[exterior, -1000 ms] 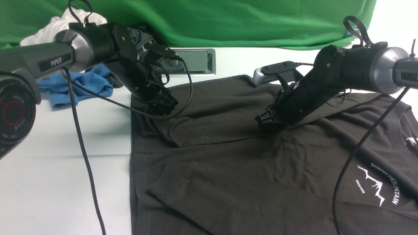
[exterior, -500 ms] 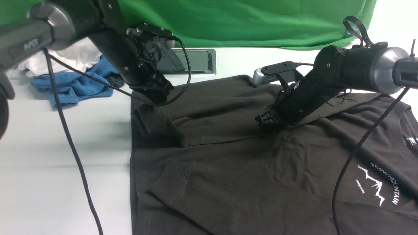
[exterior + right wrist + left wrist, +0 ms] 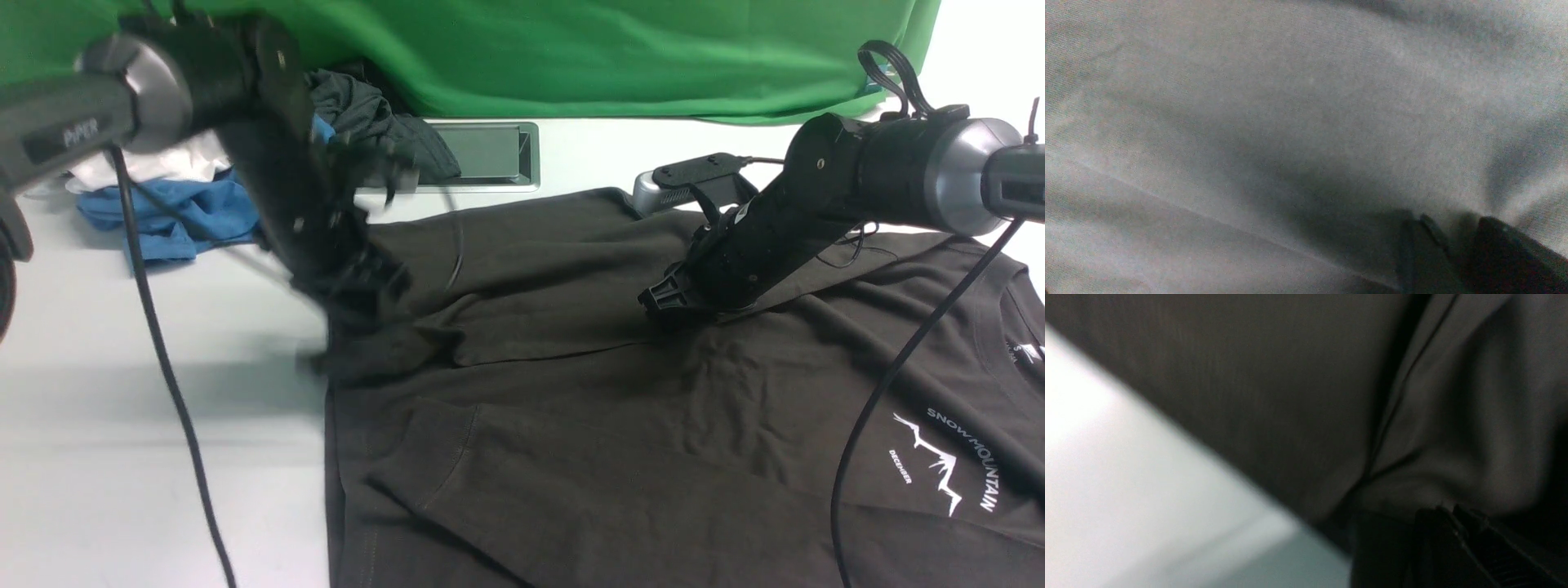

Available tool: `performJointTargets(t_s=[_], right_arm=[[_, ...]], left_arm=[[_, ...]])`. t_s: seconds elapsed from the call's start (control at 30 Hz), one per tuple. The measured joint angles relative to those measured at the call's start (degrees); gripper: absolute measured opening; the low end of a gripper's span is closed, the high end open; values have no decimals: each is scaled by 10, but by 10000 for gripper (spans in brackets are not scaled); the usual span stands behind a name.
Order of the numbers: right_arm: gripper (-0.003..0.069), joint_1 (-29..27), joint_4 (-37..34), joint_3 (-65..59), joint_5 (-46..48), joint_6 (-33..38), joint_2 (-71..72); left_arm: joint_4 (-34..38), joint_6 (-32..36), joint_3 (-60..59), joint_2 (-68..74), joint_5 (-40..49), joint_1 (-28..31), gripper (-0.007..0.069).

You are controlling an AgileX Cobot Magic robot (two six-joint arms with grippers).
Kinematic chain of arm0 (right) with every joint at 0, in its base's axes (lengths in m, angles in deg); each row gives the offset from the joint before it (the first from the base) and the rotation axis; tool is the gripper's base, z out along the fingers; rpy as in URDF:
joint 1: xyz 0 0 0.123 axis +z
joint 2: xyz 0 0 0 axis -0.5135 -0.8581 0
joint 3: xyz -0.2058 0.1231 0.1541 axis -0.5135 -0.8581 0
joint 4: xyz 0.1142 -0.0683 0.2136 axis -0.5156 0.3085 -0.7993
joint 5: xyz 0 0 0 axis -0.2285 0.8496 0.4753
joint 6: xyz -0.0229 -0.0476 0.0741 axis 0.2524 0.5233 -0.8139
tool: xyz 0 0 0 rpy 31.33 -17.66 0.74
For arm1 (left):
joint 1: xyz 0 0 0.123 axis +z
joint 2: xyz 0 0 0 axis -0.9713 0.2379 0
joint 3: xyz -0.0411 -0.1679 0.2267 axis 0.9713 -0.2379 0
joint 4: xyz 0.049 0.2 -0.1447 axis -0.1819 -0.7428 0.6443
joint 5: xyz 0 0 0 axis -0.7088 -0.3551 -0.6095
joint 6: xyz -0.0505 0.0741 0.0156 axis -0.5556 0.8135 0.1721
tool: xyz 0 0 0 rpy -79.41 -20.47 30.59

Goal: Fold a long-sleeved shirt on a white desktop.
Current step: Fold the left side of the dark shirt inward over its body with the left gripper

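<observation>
The long-sleeved shirt (image 3: 612,425), dark charcoal-brown with a white mountain logo (image 3: 947,465), lies spread over the white desktop (image 3: 163,425). My left gripper (image 3: 363,290), blurred by motion, is low at the shirt's far left edge. In the left wrist view its jaws (image 3: 1449,510) are together with shirt cloth (image 3: 1290,396) bunched at the tips. My right gripper (image 3: 661,309) presses down on the shirt's middle, at the end of a fold line. In the right wrist view its fingers (image 3: 1457,222) rest part open on the cloth (image 3: 1290,122).
A blue garment (image 3: 196,212), a white cloth (image 3: 163,167) and a small dark grey garment (image 3: 367,114) are piled at the back left. A silver-rimmed panel (image 3: 490,155) sits in front of the green backdrop (image 3: 612,49). Black cables (image 3: 171,384) hang from both arms.
My left gripper closed on the shirt's far left edge, lifted it, then swung down and leftward with the cloth following. My right arm has not moved.
</observation>
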Motion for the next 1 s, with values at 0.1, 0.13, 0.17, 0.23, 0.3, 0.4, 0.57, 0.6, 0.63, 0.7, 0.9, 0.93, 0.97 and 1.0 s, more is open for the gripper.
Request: performJointTargets(t_s=[0.1, 0.13, 0.17, 0.23, 0.3, 0.4, 0.57, 0.6, 0.63, 0.7, 0.9, 0.93, 0.97, 1.0], right_arm=[[218, 0, 0, 0, 1, 2, 0], [218, 0, 0, 0, 1, 2, 0], [218, 0, -1, 0, 1, 2, 0], [222, 0, -1, 0, 1, 2, 0], [227, 0, -1, 0, 1, 2, 0], [234, 0, -1, 0, 3, 2, 0], [234, 0, -1, 0, 3, 2, 0], [234, 0, -1, 0, 3, 3, 0], [234, 0, -1, 0, 3, 3, 0], [234, 0, -1, 0, 3, 3, 0], [234, 0, -1, 0, 3, 3, 0], [234, 0, -1, 0, 3, 3, 0], [235, 0, -2, 0, 3, 3, 0], [236, 0, -2, 0, 3, 3, 0]], left_arm=[[-41, -27, -26, -3, 3, 9, 92], [-41, -31, -27, -6, 3, 15, 120], [-41, -32, -27, -7, 3, 16, 125], [-41, -36, -28, -14, 1, 28, 204], [-39, -38, -28, -19, 1, 33, 253], [-17, -44, -29, -43, -5, 41, 363], [30, 8, -29, -91, -92, 41, 384], [49, 37, -29, -95, -117, 41, 359], [52, 42, -29, -95, -120, 41, 345], [89, 99, -29, -87, -140, 41, 250], [154, 181, -32, -21, -140, 33, 22], [157, 181, -32, -14, -135, 29, 20], [158, 182, -33, -8, -124, 25, 18], [159, 182, -32, -4, -109, 21, 17]])
